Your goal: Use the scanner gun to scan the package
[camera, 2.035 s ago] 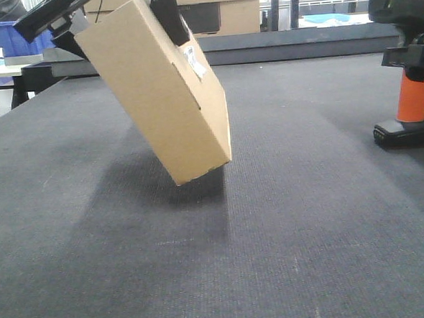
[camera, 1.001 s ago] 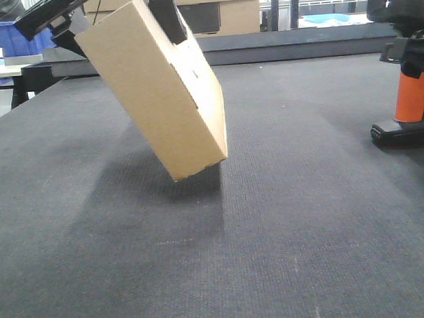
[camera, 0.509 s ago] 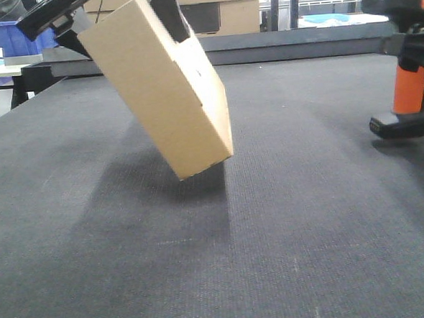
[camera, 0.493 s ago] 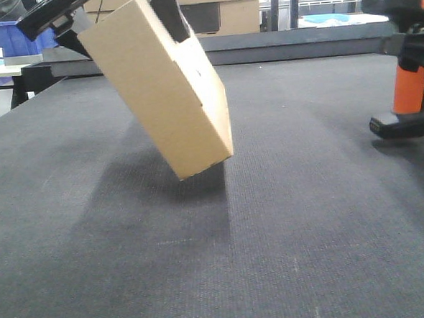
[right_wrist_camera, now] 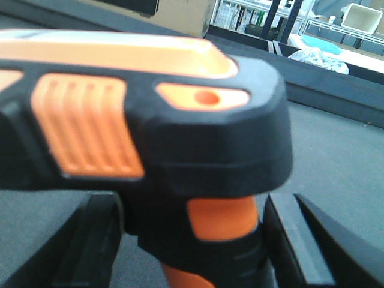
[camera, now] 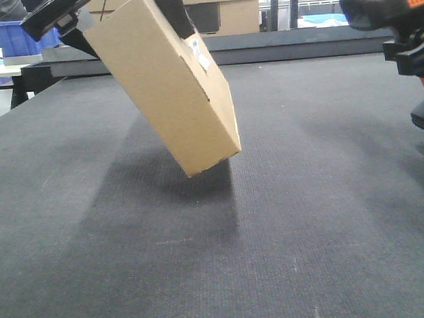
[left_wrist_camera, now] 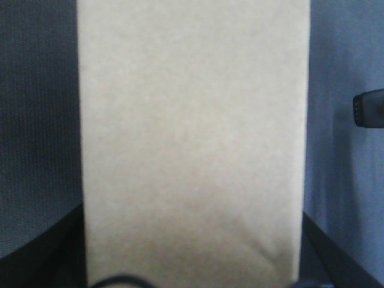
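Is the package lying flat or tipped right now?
Tipped. The package slants steeply, top end held high, one low corner toward the table; whether that corner touches cannot be told.

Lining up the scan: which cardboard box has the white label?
The tilted package in front; its white label sits on the right-hand face near the top. The stacked boxes behind show only a dark panel.
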Robot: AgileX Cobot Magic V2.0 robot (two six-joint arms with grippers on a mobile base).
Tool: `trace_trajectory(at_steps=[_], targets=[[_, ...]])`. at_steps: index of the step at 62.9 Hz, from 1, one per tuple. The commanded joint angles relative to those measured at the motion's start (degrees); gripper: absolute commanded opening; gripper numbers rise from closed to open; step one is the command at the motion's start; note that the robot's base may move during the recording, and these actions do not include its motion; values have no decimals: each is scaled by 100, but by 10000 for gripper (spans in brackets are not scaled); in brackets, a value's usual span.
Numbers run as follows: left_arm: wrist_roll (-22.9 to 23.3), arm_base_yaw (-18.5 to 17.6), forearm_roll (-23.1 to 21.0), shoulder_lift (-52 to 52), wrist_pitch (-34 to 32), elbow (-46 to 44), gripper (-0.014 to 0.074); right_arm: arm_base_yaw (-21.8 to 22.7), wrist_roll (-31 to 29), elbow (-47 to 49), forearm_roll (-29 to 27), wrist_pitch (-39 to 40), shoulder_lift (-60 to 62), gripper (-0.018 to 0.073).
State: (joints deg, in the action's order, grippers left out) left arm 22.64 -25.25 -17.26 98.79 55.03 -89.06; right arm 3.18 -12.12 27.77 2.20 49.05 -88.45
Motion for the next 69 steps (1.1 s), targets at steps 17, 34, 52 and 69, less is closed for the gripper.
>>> trace_trajectory(at_steps=[17, 34, 52, 69], targets=[[-6, -37, -76, -53, -56, -27, -111, 5, 1901, 24, -4, 1099, -134, -162], [-6, -37, -76, -53, -44, -27, -111, 5, 2553, 24, -58, 1893, -684, -162], [-6, -37, -76, -53, -44, -27, -111, 5, 2565, 24, -69, 1857, -852, -162], [-6, -37, -76, -53, -44, -27, -111, 5, 2565, 24, -130, 1643, -857, -162]])
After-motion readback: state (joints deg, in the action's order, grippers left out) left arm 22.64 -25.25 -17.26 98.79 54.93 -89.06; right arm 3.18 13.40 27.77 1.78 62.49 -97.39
